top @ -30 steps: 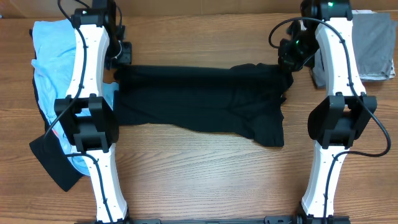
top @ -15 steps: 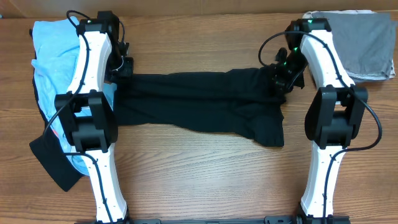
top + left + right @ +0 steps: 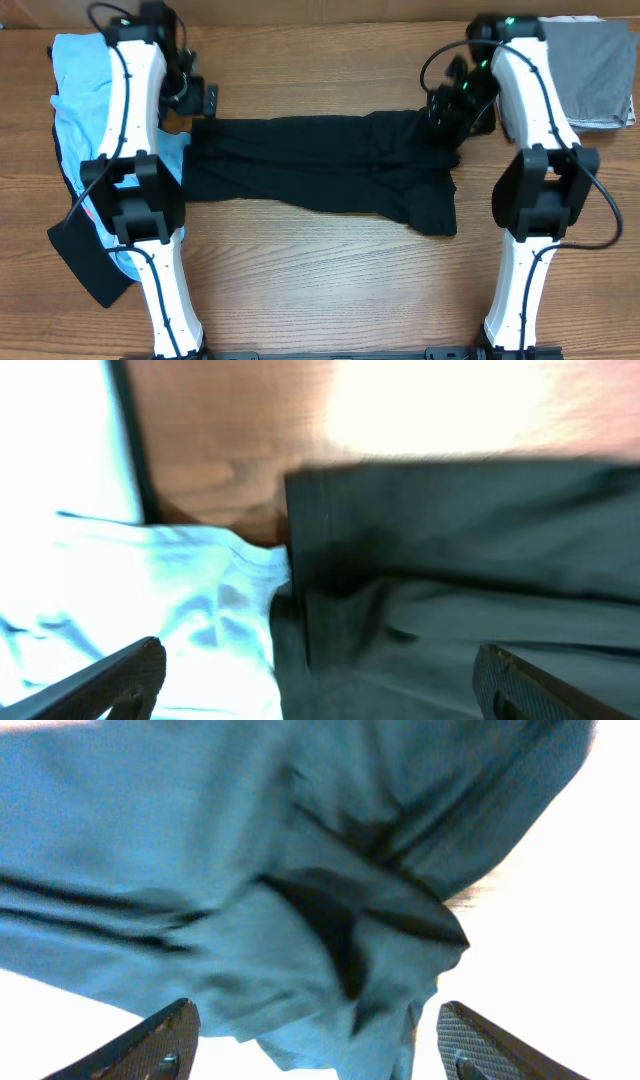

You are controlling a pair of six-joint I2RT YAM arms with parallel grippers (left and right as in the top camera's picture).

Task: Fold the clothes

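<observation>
Spanning table [image 3: 320,285]: black T-shirt [image 3: 320,165], long axis left-right between my arms.
Left gripper [image 3: 208,100]: fingers apart, empty, just off the shirt's far left corner.
Right gripper [image 3: 447,105]: fingers apart, empty, over the far right corner; I judge it nearer.

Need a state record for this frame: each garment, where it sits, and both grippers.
black garment: spread in a long band across the middle of the table, right end rumpled
light blue garment: heaped at the left edge, by the left arm
black cloth: near left, beside the light blue heap
grey garment: folded, far right corner
left gripper: open, nothing held, at the black garment's far left corner
right gripper: open, nothing held, over the rumpled right end
</observation>
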